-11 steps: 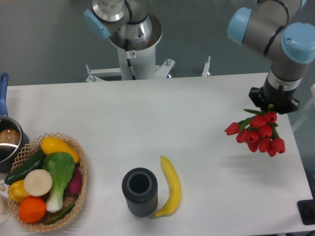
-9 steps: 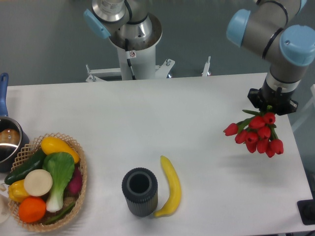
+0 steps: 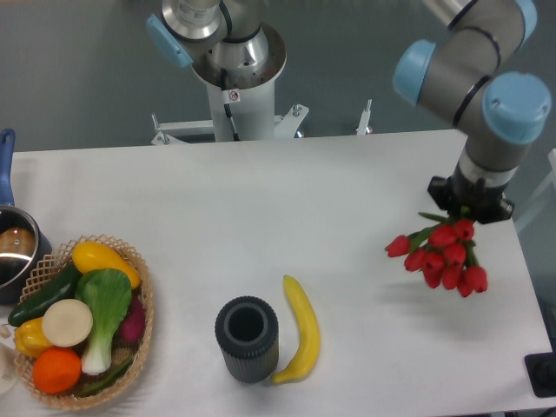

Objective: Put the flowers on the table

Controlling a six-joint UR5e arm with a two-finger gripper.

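Note:
A bunch of red tulips with green stems hangs heads-down from my gripper above the right side of the white table. The gripper is shut on the stems; its fingers are mostly hidden under the black wrist. The blooms hang over the table top, and I cannot tell whether they touch it.
A dark grey ribbed vase stands near the front, with a yellow banana lying right beside it. A wicker basket of vegetables sits at the front left, a pot behind it. The table's right edge is close to the flowers.
The gripper and the tulips have moved left and toward the front of the table, and seem lower. Nothing else has moved.

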